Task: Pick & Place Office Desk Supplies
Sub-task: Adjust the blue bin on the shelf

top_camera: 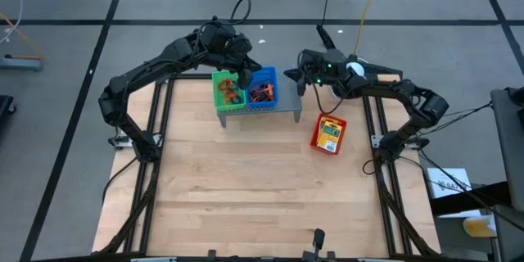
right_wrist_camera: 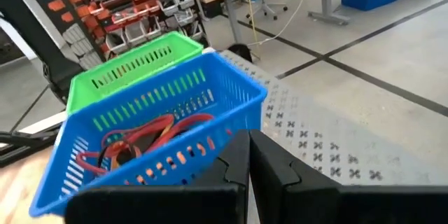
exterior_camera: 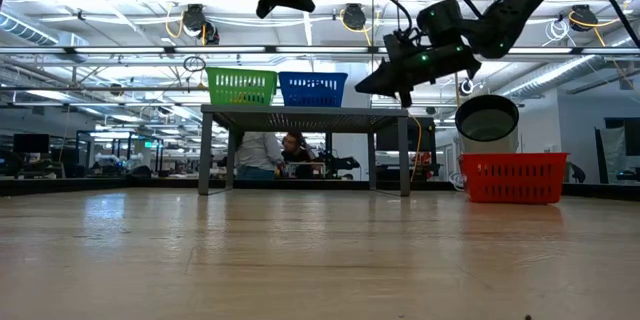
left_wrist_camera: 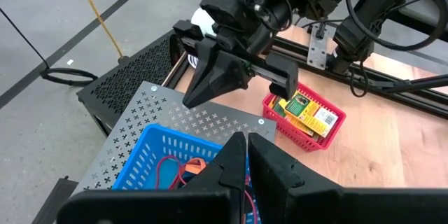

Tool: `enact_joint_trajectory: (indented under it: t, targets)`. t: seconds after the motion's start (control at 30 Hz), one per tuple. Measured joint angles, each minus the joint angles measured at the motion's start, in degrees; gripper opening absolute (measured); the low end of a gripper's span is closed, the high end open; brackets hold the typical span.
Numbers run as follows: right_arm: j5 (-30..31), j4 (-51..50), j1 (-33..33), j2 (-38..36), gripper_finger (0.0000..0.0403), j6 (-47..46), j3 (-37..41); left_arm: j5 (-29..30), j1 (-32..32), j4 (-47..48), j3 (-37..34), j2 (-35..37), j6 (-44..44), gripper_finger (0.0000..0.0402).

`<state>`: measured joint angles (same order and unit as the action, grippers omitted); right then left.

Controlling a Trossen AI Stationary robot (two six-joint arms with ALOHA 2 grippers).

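On the grey perforated shelf point(top_camera: 286, 108) at the table's far side stand a green tray point(top_camera: 223, 90) and a blue tray point(top_camera: 266, 88). Red cords with orange and black parts lie in the blue tray. Yellow packets point(left_wrist_camera: 308, 112) lie in the red tray point(top_camera: 315, 135), which sits on the table right of the shelf. My left gripper point(left_wrist_camera: 246, 140) hovers shut above the blue tray's left part, with nothing visible between its fingers. My right gripper point(right_wrist_camera: 248, 140) is shut and hangs over the shelf's bare right end, pointing at the blue tray.
Small orange things lie in the green tray point(right_wrist_camera: 133, 66). The shelf stands on legs point(exterior_camera: 205, 150) above the wooden table point(top_camera: 246, 188), whose near part lies bare. Black frame rails point(top_camera: 155, 155) run along both sides. People sit in the room behind.
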<state>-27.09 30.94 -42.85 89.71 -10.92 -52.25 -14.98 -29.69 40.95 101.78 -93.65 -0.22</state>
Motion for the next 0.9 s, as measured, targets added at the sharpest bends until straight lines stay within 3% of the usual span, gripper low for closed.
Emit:
enact_joint_trajectory:
  t: [0.33,0.9]
  targets:
    - [0.3,-3.4,0.2,0.3,0.0000,-0.2,-1.5,0.0,0.0,0.0,0.0,0.0,0.0,0.0026]
    - [1.5,-0.8,0.7,4.9,0.0000,-5.5,-3.3,0.0,0.0,1.2,0.0,0.0,0.0,0.0026]
